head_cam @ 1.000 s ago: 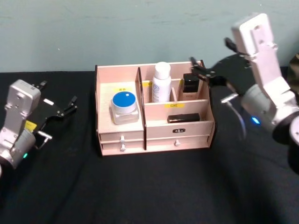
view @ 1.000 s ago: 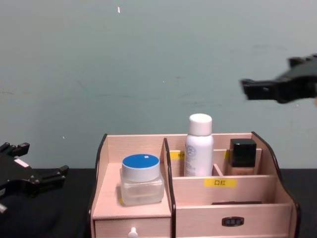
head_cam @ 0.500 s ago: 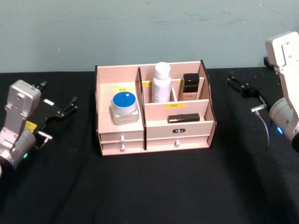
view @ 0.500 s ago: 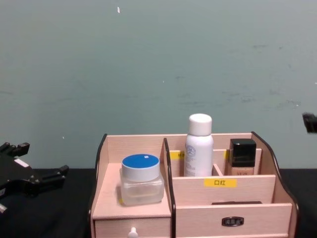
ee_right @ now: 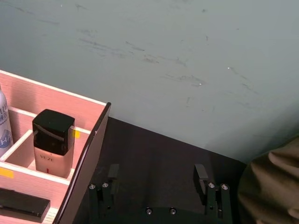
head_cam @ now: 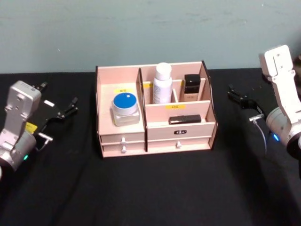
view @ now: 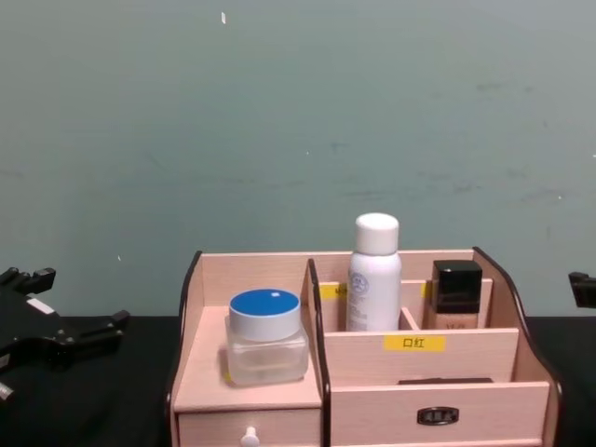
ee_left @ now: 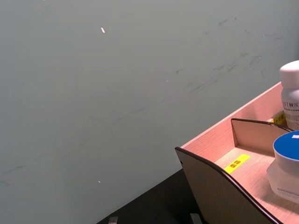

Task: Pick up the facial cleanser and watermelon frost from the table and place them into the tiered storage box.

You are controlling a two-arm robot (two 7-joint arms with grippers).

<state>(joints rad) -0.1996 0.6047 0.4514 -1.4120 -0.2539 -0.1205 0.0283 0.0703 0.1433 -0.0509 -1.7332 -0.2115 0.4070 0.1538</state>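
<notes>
- Right hand (head_cam: pixel 241 100) has pulled back from above the storage box (head_cam: pixel 155 136), fingers spread and empty, now beside its right wall.
- Left hand (head_cam: pixel 60 109) sits spread left of the box.
- White bottle (head_cam: pixel 162 83) and black-capped bottle (head_cam: pixel 191 87) stand in the box's rear slots; a careless sweep could clip that wall and topple them.

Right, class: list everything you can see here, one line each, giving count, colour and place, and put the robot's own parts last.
tiered storage box: one, light wood with dark edges, centre of the table.
jar: one, clear with a blue lid, in the box's wide left compartment.
spray bottle: one, white, upright in a rear compartment.
square bottle: one, beige with a black cap, rear compartment on the right.
flat case: one, black, lying in the front tray.
table: one, covered in black.
left gripper: one, black, open, left of the box.
right gripper: one, black, open, right of the box.
</notes>
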